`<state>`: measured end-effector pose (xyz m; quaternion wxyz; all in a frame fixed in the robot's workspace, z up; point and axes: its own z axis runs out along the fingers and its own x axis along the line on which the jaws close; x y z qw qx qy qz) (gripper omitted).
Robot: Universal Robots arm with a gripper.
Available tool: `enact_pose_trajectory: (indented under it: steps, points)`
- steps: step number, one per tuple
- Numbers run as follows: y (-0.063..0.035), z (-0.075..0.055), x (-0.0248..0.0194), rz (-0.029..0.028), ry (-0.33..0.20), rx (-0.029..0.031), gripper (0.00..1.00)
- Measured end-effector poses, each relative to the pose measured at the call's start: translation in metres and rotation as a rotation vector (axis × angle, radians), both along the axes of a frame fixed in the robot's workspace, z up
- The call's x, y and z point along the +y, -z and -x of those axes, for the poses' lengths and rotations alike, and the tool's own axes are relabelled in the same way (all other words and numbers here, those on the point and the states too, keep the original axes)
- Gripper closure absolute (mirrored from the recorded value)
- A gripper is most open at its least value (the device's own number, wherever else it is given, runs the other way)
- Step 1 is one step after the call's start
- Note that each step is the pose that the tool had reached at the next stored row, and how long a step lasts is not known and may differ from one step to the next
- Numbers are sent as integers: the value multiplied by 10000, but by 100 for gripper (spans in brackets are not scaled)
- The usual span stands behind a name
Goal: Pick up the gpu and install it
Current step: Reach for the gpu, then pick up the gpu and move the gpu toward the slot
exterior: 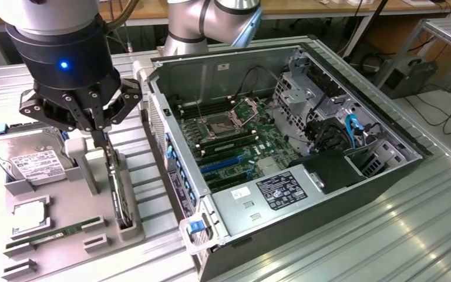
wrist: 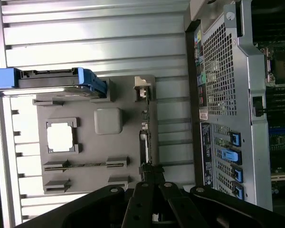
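- The computer case (exterior: 209,76) lies open on the bench (exterior: 351,235), and its near wall stands between the grey holder (exterior: 69,200) and the board inside. A card carried too low could catch its end bracket on that rim.
- The gpu (exterior: 119,194) stands on edge in a narrow slot along the side of the holder nearest the case. A lift that is not straight could jam it there and drag the holder across the ribbed bench.
- The pincer (exterior: 100,141) has its fingers drawn together above the gpu's thin upper edge, seemingly nearer one end than the middle. If gripped there, the card could swing or slip, and a hard squeeze could stress the board.
- Count, large things: one bench, one case, one arm, one pincer, one holder.
- Count, parts on the holder:
  - one hard drive (exterior: 31,163), standing well apart from the gpu
  - one gpu
  - one square processor (exterior: 31,215)
  - one green memory stick (exterior: 57,231)
- I cannot tell how many memory sticks sit inside the case.
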<state>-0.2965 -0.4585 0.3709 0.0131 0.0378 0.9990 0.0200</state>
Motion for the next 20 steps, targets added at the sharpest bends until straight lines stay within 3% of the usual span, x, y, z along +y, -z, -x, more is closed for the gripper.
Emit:
enact_pose_trajectory:
  steps: [12, 14, 15, 20]
  points:
    - [0, 0, 0, 0, 0, 0, 89]
    - [0, 0, 0, 0, 0, 0, 83]
    - [0, 0, 0, 0, 0, 0, 71]
    - [28, 0, 0, 9, -1, -5, 64]
